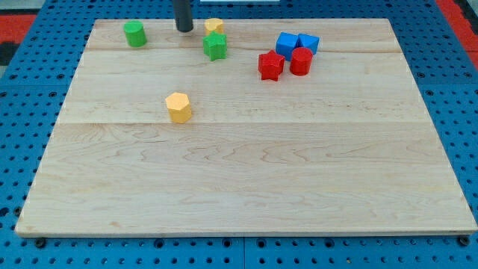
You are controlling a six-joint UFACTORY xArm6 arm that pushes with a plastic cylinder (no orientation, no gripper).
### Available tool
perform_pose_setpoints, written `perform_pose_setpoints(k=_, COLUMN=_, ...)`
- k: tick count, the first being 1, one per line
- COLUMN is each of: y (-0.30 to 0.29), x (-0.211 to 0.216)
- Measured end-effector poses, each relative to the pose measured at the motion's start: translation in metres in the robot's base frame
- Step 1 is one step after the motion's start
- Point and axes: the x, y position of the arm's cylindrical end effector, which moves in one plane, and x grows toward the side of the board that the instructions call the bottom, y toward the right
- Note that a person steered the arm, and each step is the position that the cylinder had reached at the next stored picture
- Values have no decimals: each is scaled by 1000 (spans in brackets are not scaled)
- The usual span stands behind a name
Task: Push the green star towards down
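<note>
The green star (215, 46) lies near the top of the wooden board (246, 187), left of centre. My tip (184, 29) stands up and to the left of the star, apart from it. A yellow block (215, 26) sits just above the star, close to it or touching it. A green cylinder (135, 33) stands further left, near the board's top left corner.
A yellow hexagonal block (179, 107) lies below the star, left of centre. At the upper right is a cluster: a red star (271, 65), a red cylinder (301, 61) and two blue blocks (287, 45) (308, 42). A blue pegboard (30, 112) surrounds the board.
</note>
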Motion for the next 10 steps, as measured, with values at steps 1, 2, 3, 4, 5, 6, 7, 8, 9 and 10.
perform_pose_setpoints(k=1, y=38, x=-6)
perform_pose_setpoints(k=2, y=42, x=-6)
perform_pose_setpoints(k=3, y=-14, x=-1)
perform_pose_setpoints(k=4, y=-9, x=20)
perform_pose_setpoints(k=5, y=19, x=21)
perform_pose_setpoints(k=6, y=41, x=21)
perform_pose_setpoints(k=7, y=42, x=39)
perform_pose_setpoints(k=8, y=41, x=98)
perform_pose_setpoints(k=9, y=49, x=98)
perform_pose_setpoints(k=10, y=49, x=98)
